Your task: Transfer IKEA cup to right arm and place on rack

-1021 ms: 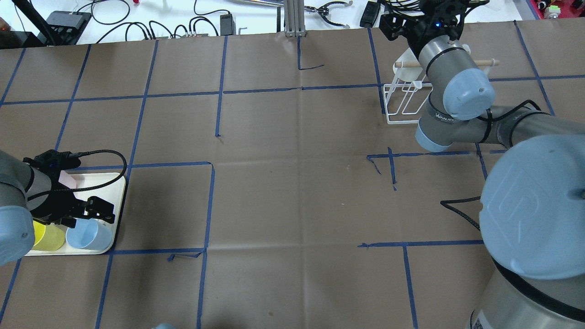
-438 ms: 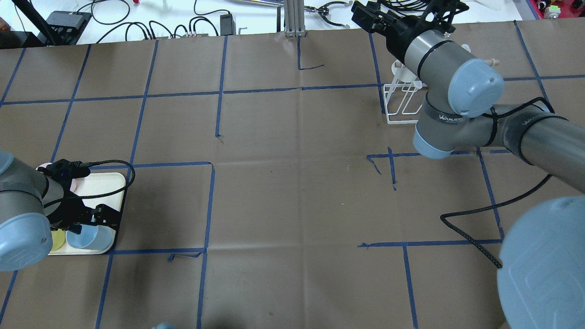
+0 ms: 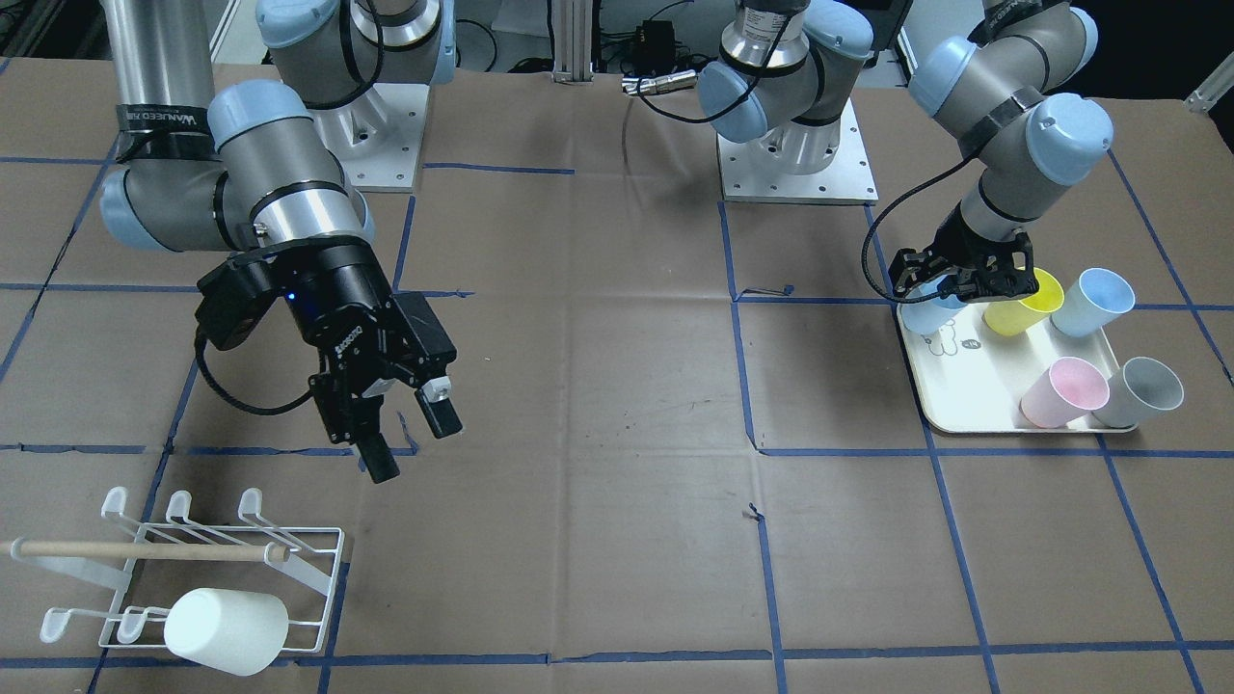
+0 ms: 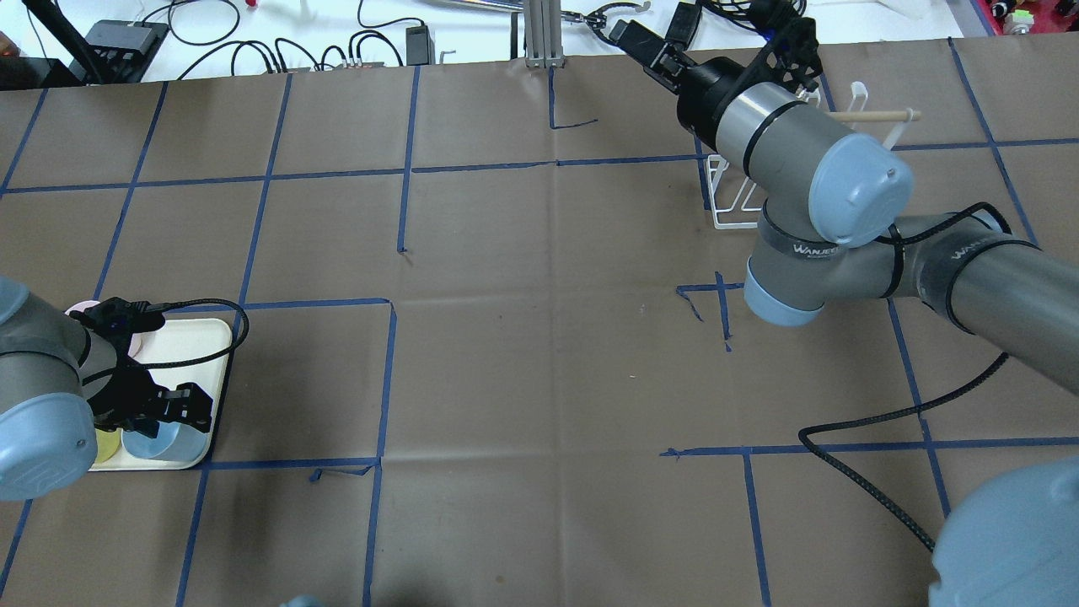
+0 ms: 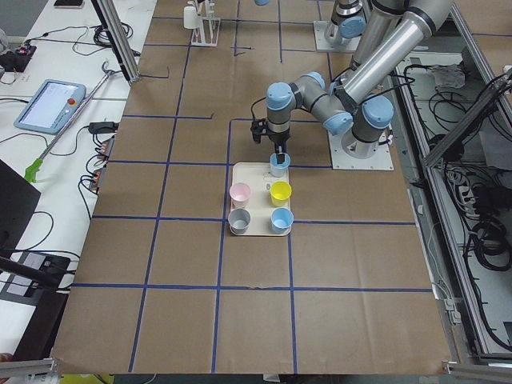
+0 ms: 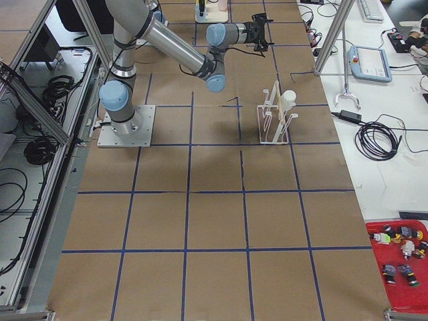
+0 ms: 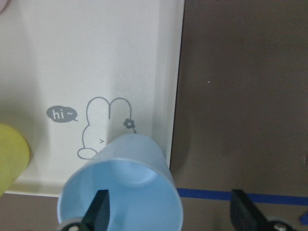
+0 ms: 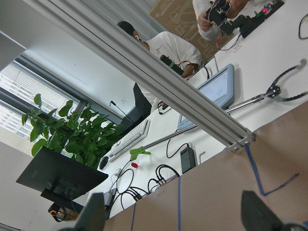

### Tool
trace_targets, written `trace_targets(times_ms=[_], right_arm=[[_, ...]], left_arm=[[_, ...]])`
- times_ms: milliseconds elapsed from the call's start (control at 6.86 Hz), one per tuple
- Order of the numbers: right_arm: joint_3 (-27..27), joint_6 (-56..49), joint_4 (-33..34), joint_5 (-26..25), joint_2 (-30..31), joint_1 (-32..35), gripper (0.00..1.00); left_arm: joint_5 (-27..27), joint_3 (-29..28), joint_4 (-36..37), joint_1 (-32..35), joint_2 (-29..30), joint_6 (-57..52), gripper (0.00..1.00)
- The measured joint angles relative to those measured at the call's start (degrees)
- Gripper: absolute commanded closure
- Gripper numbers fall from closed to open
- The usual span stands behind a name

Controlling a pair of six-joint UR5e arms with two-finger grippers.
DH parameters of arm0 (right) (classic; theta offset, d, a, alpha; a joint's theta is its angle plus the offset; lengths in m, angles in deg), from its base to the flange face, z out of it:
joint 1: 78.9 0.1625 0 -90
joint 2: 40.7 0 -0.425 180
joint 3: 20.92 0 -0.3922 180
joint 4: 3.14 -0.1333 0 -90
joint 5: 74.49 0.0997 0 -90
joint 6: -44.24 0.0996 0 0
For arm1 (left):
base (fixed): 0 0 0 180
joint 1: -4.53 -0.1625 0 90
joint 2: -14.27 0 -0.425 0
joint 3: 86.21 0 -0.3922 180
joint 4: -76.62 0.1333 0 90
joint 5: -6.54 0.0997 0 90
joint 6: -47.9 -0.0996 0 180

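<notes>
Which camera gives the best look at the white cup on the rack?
Exterior front-facing: the white cup sits sideways on the rack, unobstructed. Exterior right shows it small and far off; in the overhead, the right arm hides it.

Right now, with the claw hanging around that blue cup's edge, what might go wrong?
The left gripper is open and straddles one wall of the blue cup, with one finger inside. A one-sided pinch could tilt the cup or let it slip. The yellow cup stands close beside it, so the lift might knock it.
</notes>
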Motion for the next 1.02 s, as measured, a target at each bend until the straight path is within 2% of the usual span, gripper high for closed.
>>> trace_targets(times_ms=[438, 583, 875, 1021], right_arm=[[0.6, 27.37, 2.26, -0.77, 0.07, 4.62, 0.0], [0.64, 32.79, 3.47, -1.32, -0.04, 5.45, 0.0], [0.78, 35.8, 4.79, -3.44, -0.34, 7.19, 0.0], [1.08, 36.05, 5.1, -3.97, -0.45, 7.62, 0.0]], left_arm=[[0.02, -0.17, -0.23, 0.04, -0.17, 0.59, 1.0], [0.03, -0.51, -0.6, 0.05, -0.76, 0.6, 1.0], [-0.22, -3.43, -3.71, 0.51, -2.43, 0.74, 1.0], [-0.49, -7.28, -8.49, 0.84, -3.36, 0.86, 1.0]])
